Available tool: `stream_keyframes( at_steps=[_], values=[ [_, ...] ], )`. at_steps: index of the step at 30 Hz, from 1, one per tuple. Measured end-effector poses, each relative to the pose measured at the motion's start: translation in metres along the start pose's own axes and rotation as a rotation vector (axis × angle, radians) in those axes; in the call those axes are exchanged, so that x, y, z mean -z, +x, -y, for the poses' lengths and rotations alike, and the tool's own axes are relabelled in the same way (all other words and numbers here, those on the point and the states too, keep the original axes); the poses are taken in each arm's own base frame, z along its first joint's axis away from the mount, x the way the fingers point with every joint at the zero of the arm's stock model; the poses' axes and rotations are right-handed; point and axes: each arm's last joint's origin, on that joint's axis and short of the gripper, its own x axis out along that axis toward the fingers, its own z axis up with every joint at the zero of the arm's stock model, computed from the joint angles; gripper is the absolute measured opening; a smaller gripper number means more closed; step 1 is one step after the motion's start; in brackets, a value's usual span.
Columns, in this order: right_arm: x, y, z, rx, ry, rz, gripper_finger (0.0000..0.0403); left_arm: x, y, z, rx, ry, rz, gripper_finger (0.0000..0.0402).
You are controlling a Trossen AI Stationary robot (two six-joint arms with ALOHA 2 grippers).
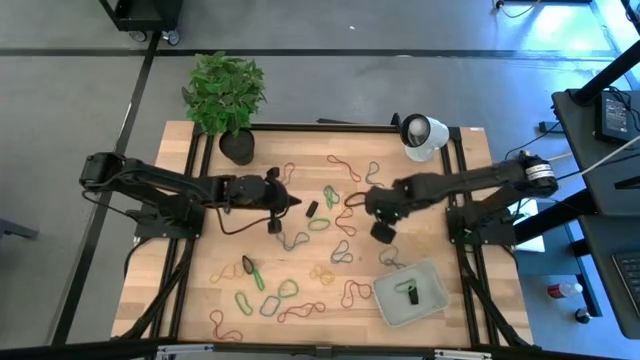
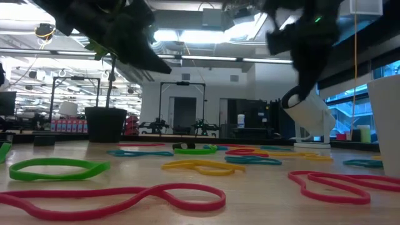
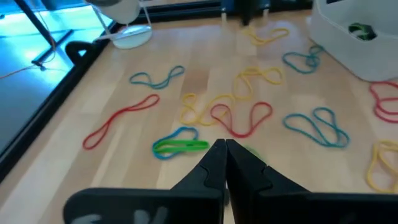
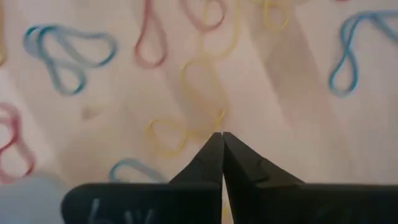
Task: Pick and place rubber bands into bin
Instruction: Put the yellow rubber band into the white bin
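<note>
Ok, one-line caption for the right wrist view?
Right gripper, fingers shut, hovers over a yellow rubber band on the wooden table among blue and red loops.

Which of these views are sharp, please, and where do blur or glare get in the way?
High view: evenly lit and sharp, bin clear. Low view: near red rubber band crisp, but both arms above are dark, blurred silhouettes against bright ceiling lights. Left wrist view: bands fairly sharp, left claw soft. Right wrist view: washed out and hazy, the yellow rubber band pale before the right claw.
</note>
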Motion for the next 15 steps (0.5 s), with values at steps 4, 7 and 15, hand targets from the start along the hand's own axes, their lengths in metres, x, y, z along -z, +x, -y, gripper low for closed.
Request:
stream_keyframes(
  at_steps=[4, 7, 15],
  values=[
    [-0.013, 0.017, 0.01, 0.021, -0.004, -0.012, 0.0029, -0.002, -0.006, 0.005, 0.017, 0.012, 0.003, 0.0002],
    [-0.017, 0.031, 0.013, 0.039, 0.001, -0.05, 0.0048, -0.002, -0.01, 0.008, 0.01, 0.022, -0.007, 0.0001],
    [-0.019, 0.066, 0.009, 0.082, -0.008, -0.15, 0.0118, 0.001, -0.014, 0.013, -0.017, 0.03, -0.038, 0.0001]
  ],
)
